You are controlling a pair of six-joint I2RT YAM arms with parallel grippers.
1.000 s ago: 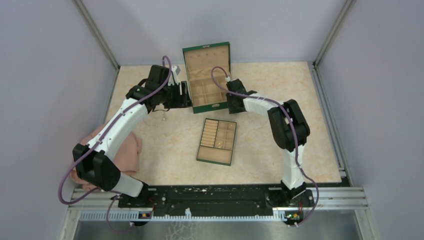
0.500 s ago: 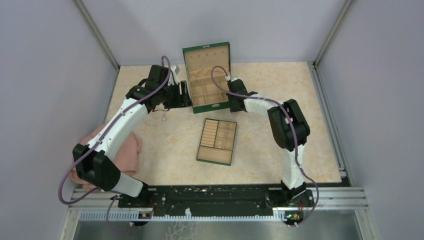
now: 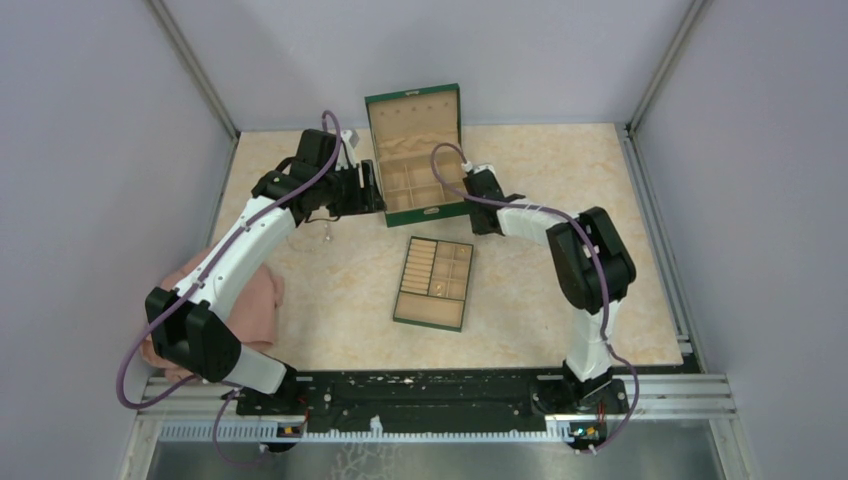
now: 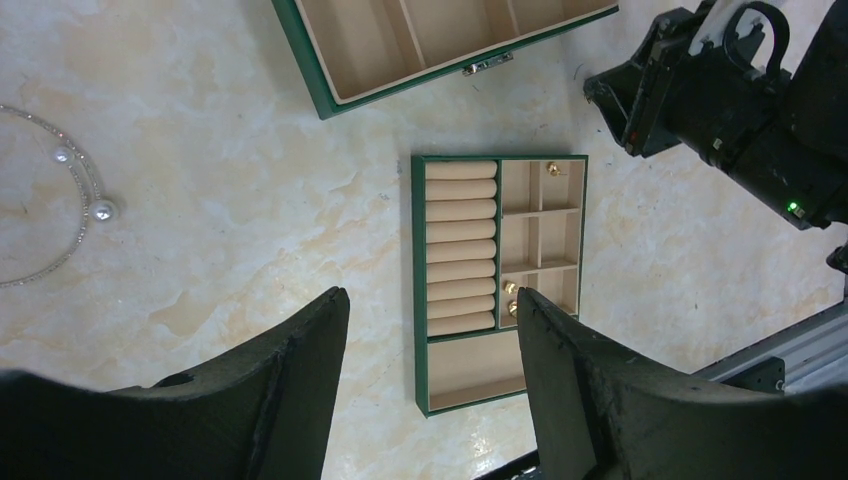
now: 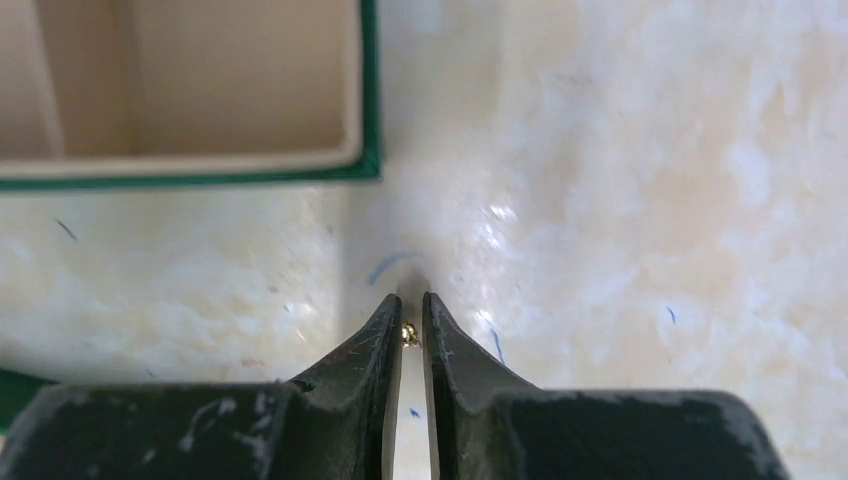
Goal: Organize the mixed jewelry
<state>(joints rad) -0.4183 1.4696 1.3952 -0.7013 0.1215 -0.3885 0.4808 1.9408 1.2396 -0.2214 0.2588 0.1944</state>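
From above, the left end effector point(image 3: 352, 192) hangs beside the left wall of the green box point(image 3: 413, 150). The right end effector point(image 3: 480, 215) is down at the table point(image 3: 300, 270), just off the box's near right corner. The tray point(image 3: 434, 284) lies apart, nearer the arms.

In the left wrist view, that arm's fingers stand wide and hold nothing. Below them, a few gold pieces point(image 4: 548, 168) sit in the tray's small compartments, and a pearl necklace point(image 4: 80, 195) lies loose on the table.

In the right wrist view, the fingertips are clenched on a tiny gold stud point(image 5: 408, 334), caught only at their very ends, low over the table near the box corner.

The hold looks slight. A jerky lift or a scrape of the tips on the table could squirt the stud out. It might then roll against the box wall, and it would be hard to spot on the pale marbled surface.
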